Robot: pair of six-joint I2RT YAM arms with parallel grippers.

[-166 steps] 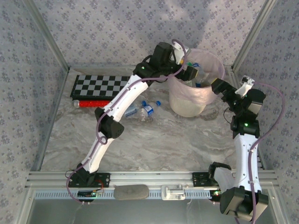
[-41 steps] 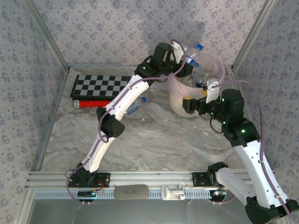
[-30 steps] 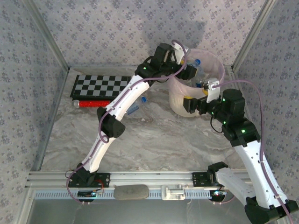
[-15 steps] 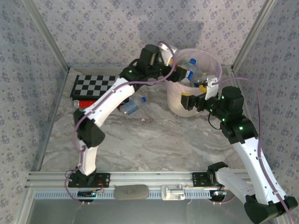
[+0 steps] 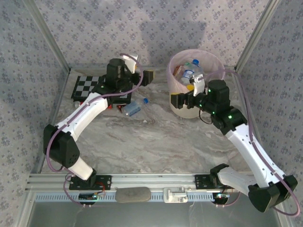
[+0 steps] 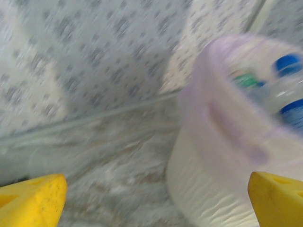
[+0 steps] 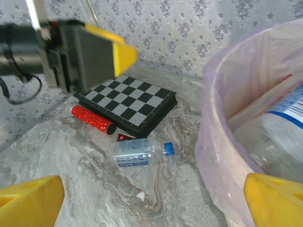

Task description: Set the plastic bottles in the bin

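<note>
One plastic bottle (image 5: 134, 108) is seen lying on its side on the marbled table (image 5: 156, 142). It lies just beside the near right corner of the chessboard (image 5: 90, 84) and well apart from the bin (image 5: 215, 60), where several other bottles (image 5: 191, 68) are heaped. Its long axis is set roughly across the table, a little slanted, with the blue cap (image 5: 146, 100) turned toward the bin. A red glittery stick (image 7: 92, 119) is laid along the chessboard's near edge, close to the bottle's base.

The left gripper (image 5: 149, 75) is held above the table beyond the bottle, its yellow-tipped fingers spread wide with nothing between them. The right gripper (image 7: 152, 201) is placed close against the bin's near left wall, equally wide and empty. In its wrist view the bottle is found straight ahead and lower, lying broadside to the fingers.

Neither arm can be judged clearly nearer. The right one is better lined up, though a grasp across the bottle's body would need about a quarter turn. The left would have to be lowered and drawn back toward its base.
</note>
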